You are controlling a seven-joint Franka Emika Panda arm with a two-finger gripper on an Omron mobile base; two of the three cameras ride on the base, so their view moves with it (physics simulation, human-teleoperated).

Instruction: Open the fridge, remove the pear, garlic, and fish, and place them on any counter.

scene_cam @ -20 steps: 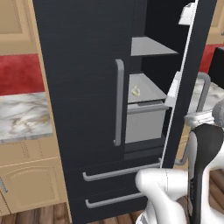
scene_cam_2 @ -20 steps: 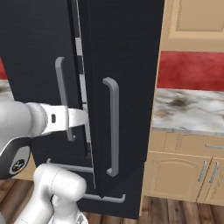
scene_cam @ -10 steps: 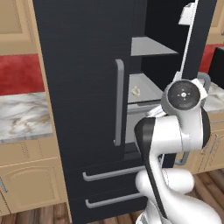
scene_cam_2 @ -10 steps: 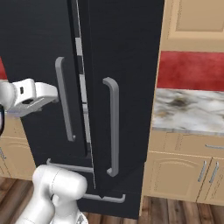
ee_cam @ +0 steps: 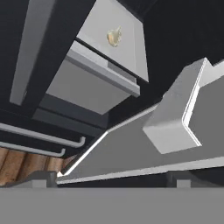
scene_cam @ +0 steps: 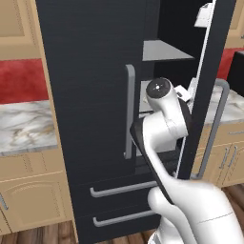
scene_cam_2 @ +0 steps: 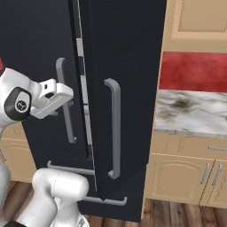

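The black fridge (scene_cam: 90,71) has its left door shut and its right door (scene_cam_2: 128,80) swung open. The hand view looks into the gap. There the off-white garlic (ee_cam: 114,36) lies on a grey inner shelf (ee_cam: 105,22), far ahead of my gripper (ee_cam: 111,179). The gripper is open and holds nothing, its fingertips (ee_cam: 39,178) wide apart. In the right base view my gripper (scene_cam_2: 66,95) hovers by the left door's grey handle (scene_cam_2: 65,111). The pear and the fish are out of view.
A grey door bin (ee_cam: 175,127) juts out close on the right of the hand view. Below the shelf are a grey drawer front (ee_cam: 83,87) and two lower drawer handles (ee_cam: 43,135). Marble counter (scene_cam: 24,126) lies left of the fridge and counter (scene_cam_2: 190,111) right of it.
The arm has risen from low on the right and folded up in front of the fridge opening. The hand pulled back from the door handle and lifted, jaws still open.
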